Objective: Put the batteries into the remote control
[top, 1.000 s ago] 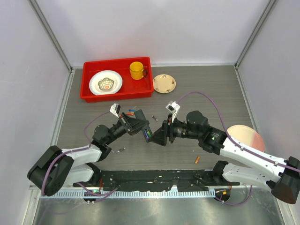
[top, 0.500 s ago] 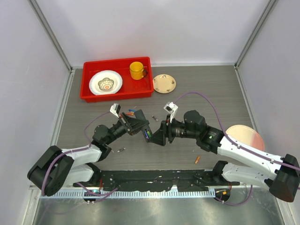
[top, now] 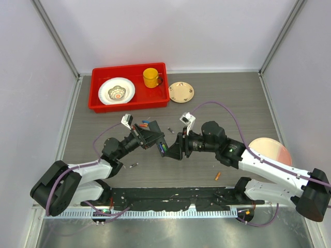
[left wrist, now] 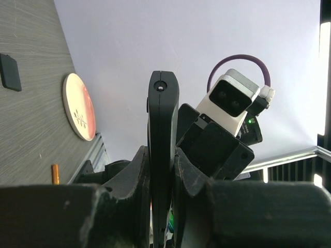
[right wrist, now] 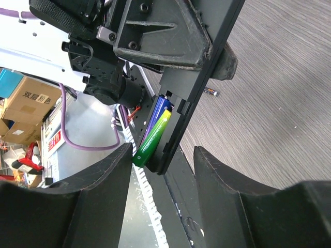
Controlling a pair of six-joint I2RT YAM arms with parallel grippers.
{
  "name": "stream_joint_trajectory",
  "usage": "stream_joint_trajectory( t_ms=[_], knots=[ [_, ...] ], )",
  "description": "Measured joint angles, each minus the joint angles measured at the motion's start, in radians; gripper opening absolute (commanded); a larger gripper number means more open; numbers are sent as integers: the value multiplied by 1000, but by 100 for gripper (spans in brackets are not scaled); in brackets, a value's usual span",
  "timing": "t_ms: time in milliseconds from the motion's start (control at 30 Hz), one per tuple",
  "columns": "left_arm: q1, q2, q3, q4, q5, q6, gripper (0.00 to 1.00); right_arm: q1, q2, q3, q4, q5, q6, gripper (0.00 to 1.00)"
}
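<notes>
My left gripper (top: 151, 138) is shut on the black remote control (top: 159, 143) and holds it above the table; in the left wrist view the remote (left wrist: 163, 119) stands edge-on between the fingers. A green battery (right wrist: 152, 138) and a blue battery (right wrist: 158, 111) lie in its open compartment, the green one tilted out. My right gripper (top: 173, 149) is open, its fingers (right wrist: 103, 181) astride the remote's battery end (right wrist: 178, 139). A small flat black piece (left wrist: 10, 72), perhaps the back cover, lies on the table.
Loose batteries lie on the table: an orange one (top: 217, 176), small ones (top: 170, 130) (top: 133, 165), and several by the left wrist (top: 143, 124). A red tray (top: 129, 103) holds a white plate and yellow cup (top: 151, 77). There is also a beige saucer (top: 181, 92) and a pink plate (top: 270, 151).
My right gripper has moved a little to the left, closer round the remote's battery end. The left gripper and the remote have stayed put.
</notes>
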Motion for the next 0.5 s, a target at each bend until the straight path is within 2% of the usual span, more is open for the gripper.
stream_joint_trajectory(
  t_ms=[500],
  knots=[
    [0, 0, 0, 14, 0, 0, 0, -27, 13, 0, 15, -35, 7, 55]
  ],
)
